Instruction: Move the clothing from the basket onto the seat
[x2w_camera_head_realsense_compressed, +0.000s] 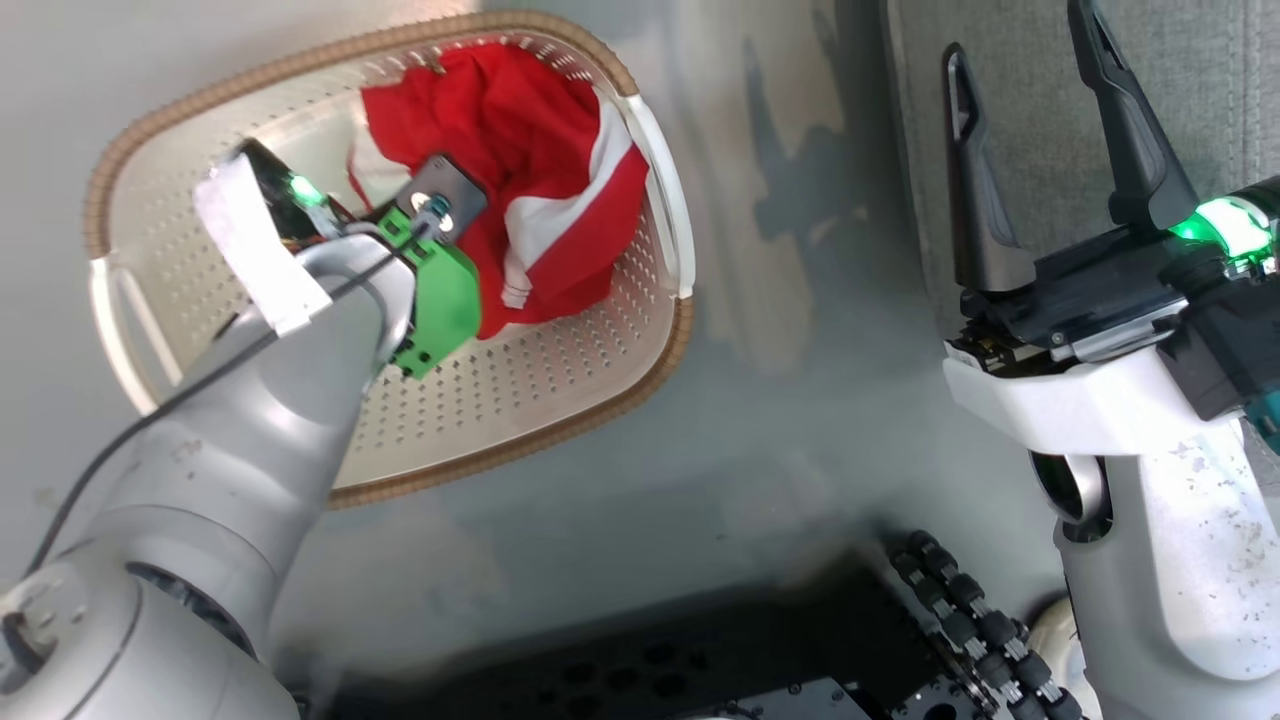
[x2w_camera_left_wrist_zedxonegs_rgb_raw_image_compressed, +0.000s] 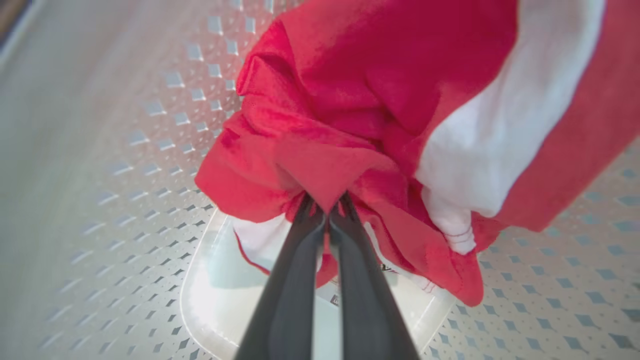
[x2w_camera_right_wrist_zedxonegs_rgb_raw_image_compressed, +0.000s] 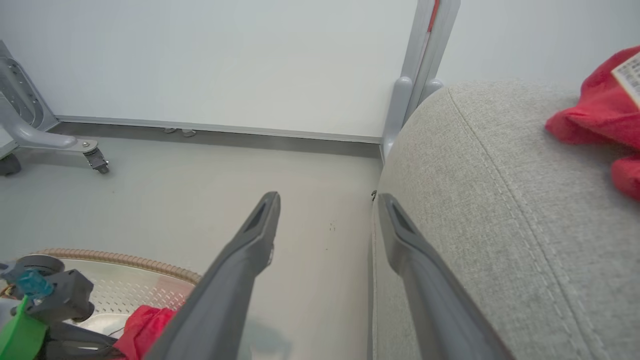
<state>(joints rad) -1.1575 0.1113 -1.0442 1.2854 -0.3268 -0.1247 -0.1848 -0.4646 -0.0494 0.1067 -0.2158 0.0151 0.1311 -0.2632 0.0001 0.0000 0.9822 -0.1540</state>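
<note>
Seat (x2w_camera_right_wrist_zedxonegs_rgb_raw_image_compressed: 500, 210) sits right of the basket (x2w_camera_head_realsense_compressed: 520, 380), strip of floor between. Right wrist view adds a red garment (x2w_camera_right_wrist_zedxonegs_rgb_raw_image_compressed: 595, 115) lying on the seat, well right of the basket. Left wrist view gives the grip: left pincer (x2w_camera_left_wrist_zedxonegs_rgb_raw_image_compressed: 327, 210) clenched on a fold of the red-white garment (x2w_camera_left_wrist_zedxonegs_rgb_raw_image_compressed: 375, 100) inside the basket. Right pincer (x2w_camera_head_realsense_compressed: 1020, 30) released, empty, at the seat edge.

A red garment (x2w_camera_right_wrist_zedxonegs_rgb_raw_image_compressed: 595, 120) on the seat (x2w_camera_right_wrist_zedxonegs_rgb_raw_image_compressed: 500, 210) is cut off at three o'clock, its label (x2w_camera_right_wrist_zedxonegs_rgb_raw_image_compressed: 629, 77) unreadable. The sticker (x2w_camera_left_wrist_zedxonegs_rgb_raw_image_compressed: 215, 290) on the basket (x2w_camera_left_wrist_zedxonegs_rgb_raw_image_compressed: 125, 165) floor hides partly beneath clothing (x2w_camera_left_wrist_zedxonegs_rgb_raw_image_compressed: 350, 100).
</note>
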